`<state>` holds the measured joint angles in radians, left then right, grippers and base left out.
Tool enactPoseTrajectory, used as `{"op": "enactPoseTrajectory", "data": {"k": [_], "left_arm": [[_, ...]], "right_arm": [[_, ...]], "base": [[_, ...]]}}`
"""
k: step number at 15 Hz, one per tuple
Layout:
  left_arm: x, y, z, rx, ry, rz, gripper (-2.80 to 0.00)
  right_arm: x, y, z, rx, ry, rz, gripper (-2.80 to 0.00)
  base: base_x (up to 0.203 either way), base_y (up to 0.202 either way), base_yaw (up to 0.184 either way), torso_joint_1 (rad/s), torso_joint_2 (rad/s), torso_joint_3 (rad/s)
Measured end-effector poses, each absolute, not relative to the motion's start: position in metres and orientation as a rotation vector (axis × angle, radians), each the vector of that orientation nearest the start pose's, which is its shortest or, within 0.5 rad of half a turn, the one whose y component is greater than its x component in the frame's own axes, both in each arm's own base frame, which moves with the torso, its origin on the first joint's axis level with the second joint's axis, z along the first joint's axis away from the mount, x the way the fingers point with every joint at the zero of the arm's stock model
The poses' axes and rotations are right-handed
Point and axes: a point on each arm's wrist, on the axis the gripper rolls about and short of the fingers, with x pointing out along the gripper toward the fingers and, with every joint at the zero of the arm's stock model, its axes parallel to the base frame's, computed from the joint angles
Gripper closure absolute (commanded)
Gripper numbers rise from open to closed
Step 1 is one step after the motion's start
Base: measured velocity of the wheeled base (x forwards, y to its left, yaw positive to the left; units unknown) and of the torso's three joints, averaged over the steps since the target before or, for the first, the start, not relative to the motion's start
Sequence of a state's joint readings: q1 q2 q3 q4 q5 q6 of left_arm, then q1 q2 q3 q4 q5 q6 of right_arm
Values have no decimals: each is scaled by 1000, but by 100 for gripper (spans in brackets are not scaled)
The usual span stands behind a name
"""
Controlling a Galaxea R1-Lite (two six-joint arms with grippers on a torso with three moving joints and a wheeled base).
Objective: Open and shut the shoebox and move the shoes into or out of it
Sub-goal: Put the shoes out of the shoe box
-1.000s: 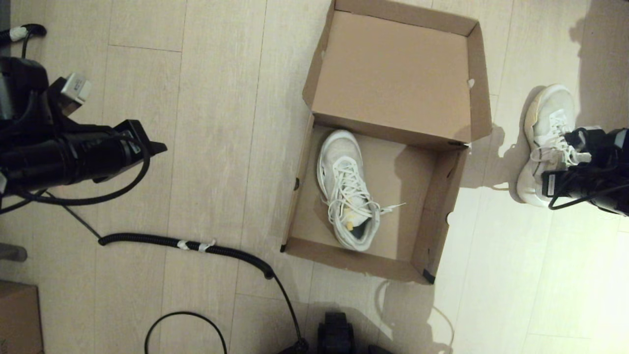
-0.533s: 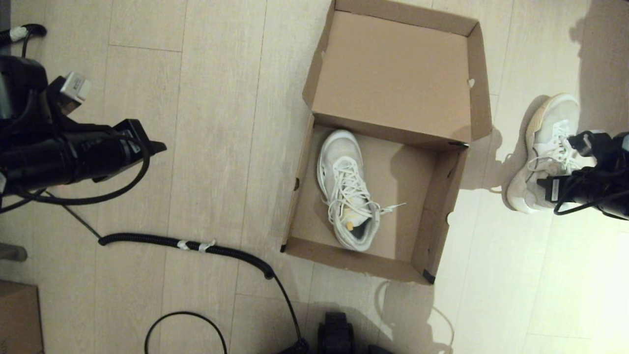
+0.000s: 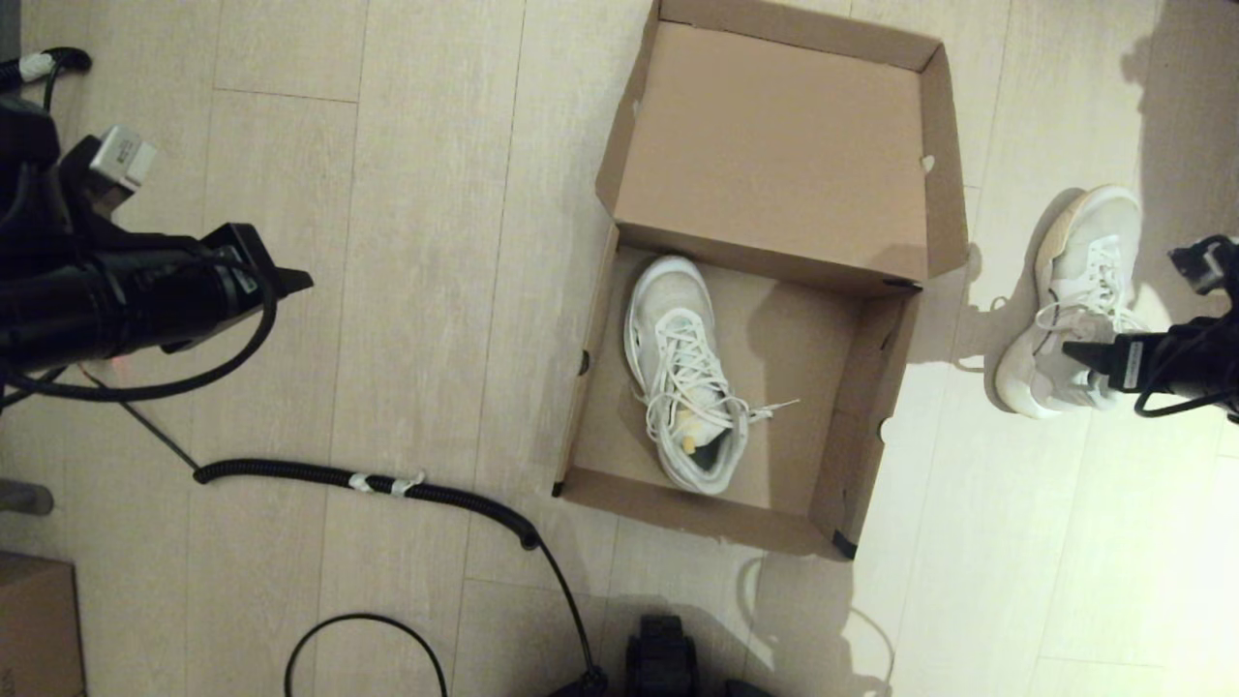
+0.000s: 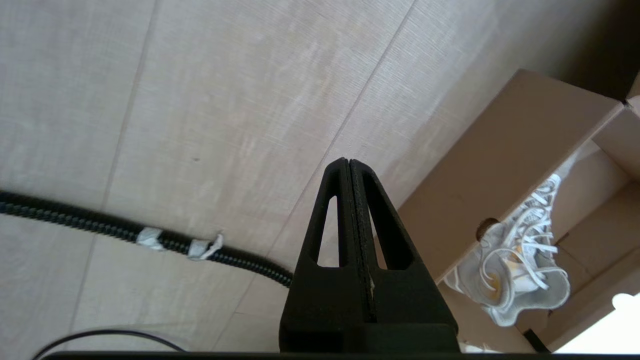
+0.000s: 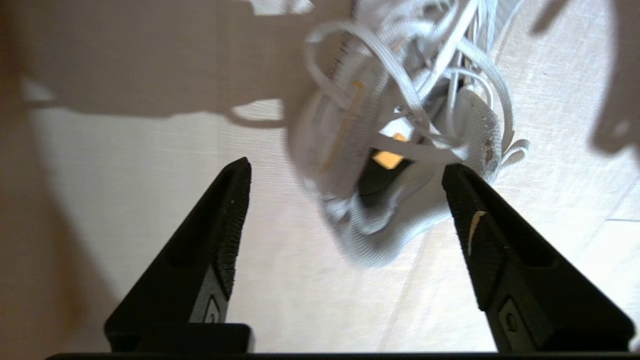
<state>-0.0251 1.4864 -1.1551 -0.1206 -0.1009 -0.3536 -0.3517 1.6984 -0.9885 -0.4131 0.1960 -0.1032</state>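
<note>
Pale wood-plank floor (image 3: 436, 194) with the open brown cardboard shoebox (image 3: 876, 387), one white lace-up sneaker (image 3: 682, 373) inside.

Since a second ago the second white sneaker (image 3: 1074, 290) has turned on the floor right of the box, and the right hand (image 5: 345, 210) has drawn back from it, spread wide, gripping nothing. Left hand (image 4: 349, 167), pressed closed and empty, has shifted slightly outward.

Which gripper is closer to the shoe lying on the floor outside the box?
Right. The right gripper hangs open just over the shoe on the floor; the left gripper is shut, far across the open box.
</note>
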Motion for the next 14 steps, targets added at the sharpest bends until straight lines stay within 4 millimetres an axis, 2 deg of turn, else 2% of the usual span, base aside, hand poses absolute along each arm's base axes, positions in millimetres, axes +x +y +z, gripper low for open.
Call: {"op": "enactPoseTrajectory", "data": {"k": [1,3,6,9,10,14], "left_arm": [[263,-7,293,-360,226,-79,0],[261,-5,294,-359,219,-61,0],[265,-4,291,-355,224,-15,0],[279,-3,282,-353,246,14,0],[285,-3,280,-352,254,18,0],[311,-4,274,-353,271,18,0]], "right_arm": [[290,-98,222,27,287,-114,-280],[281,-70,237,129,273,-41,-280],[278,-10,242,264,302,85,-280],[272,51,230,330,397,242,-280],[269,65,223,331,435,280,-280],[264,96,206,303,507,380,-280]], "base": [[0,0,0,0,0,0],[0,0,0,0,0,0],[0,0,0,0,0,0],[0,0,0,0,0,0],[0,0,0,0,0,0],[0,0,0,0,0,0]]}}
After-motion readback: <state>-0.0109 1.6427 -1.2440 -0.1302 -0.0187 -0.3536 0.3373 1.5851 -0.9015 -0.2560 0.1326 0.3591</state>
